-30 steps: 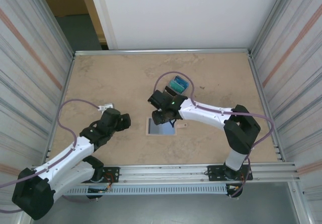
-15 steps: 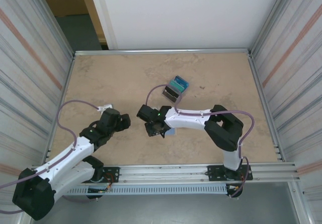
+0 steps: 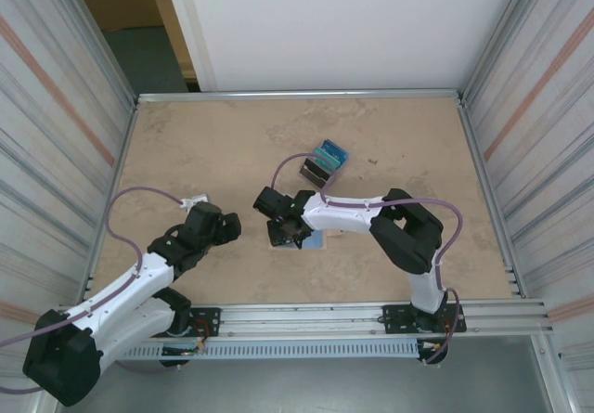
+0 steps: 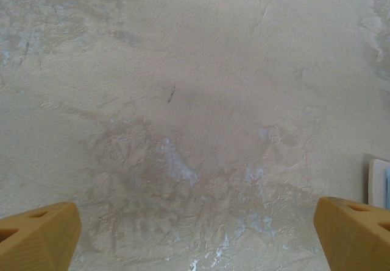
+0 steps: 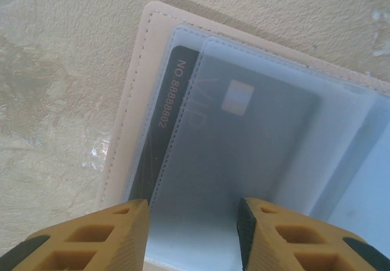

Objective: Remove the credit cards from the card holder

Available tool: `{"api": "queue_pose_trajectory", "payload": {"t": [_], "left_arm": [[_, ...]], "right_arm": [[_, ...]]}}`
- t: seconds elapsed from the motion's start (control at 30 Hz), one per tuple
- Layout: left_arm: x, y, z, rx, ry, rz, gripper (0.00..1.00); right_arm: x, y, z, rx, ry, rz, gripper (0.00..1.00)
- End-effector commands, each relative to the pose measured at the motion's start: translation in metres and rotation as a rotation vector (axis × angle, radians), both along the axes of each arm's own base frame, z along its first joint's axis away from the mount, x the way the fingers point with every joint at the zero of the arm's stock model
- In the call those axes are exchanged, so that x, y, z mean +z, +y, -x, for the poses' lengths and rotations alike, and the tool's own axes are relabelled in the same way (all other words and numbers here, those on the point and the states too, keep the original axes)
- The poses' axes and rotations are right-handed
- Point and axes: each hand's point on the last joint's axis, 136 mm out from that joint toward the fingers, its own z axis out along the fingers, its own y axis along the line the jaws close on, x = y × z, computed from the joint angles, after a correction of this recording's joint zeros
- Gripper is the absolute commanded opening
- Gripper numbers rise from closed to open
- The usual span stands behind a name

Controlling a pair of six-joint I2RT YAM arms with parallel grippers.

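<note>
The card holder (image 5: 129, 119) lies open on the table, tan-edged with a pale blue inside and clear sleeves. A dark grey credit card (image 5: 244, 143) with a chip and a printed number sits inside a sleeve. My right gripper (image 5: 192, 234) hovers open just over that sleeve with nothing between its fingers. From above, the right gripper (image 3: 286, 229) covers the left part of the card holder (image 3: 316, 240). A pile of teal and dark credit cards (image 3: 326, 161) lies farther back. My left gripper (image 3: 225, 225) stands wide open over bare table, left of the holder.
Metal rails edge the table, with corrugated walls on both sides. In the left wrist view the left gripper (image 4: 195, 233) looks down on mottled tabletop, with a pale corner of the card holder (image 4: 376, 183) at the right edge.
My right gripper has swung left and toward the near edge, from beside the card pile to above the open card holder. The left arm has not moved.
</note>
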Motion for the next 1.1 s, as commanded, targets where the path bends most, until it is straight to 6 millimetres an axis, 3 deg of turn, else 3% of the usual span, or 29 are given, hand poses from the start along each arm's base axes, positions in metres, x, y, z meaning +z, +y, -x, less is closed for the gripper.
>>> {"api": "queue_pose_trajectory", "payload": {"t": [0.0, 0.4, 0.67, 1.07], "left_arm": [[0.001, 0.002, -0.001, 0.023, -0.014, 0.02, 0.99], [0.001, 0.001, -0.001, 0.021, -0.012, 0.026, 0.99], [0.003, -0.001, -0.003, 0.017, -0.019, 0.037, 0.99], [0.017, -0.009, -0.008, -0.027, -0.046, 0.051, 0.99]], "right_arm": [[-0.007, 0.004, 0.002, -0.022, 0.032, -0.012, 0.45], [-0.025, -0.012, 0.013, -0.029, 0.062, 0.053, 0.48], [-0.038, -0.023, 0.02, -0.028, 0.073, 0.1, 0.39], [-0.006, -0.018, 0.0, -0.036, 0.018, -0.011, 0.22]]}}
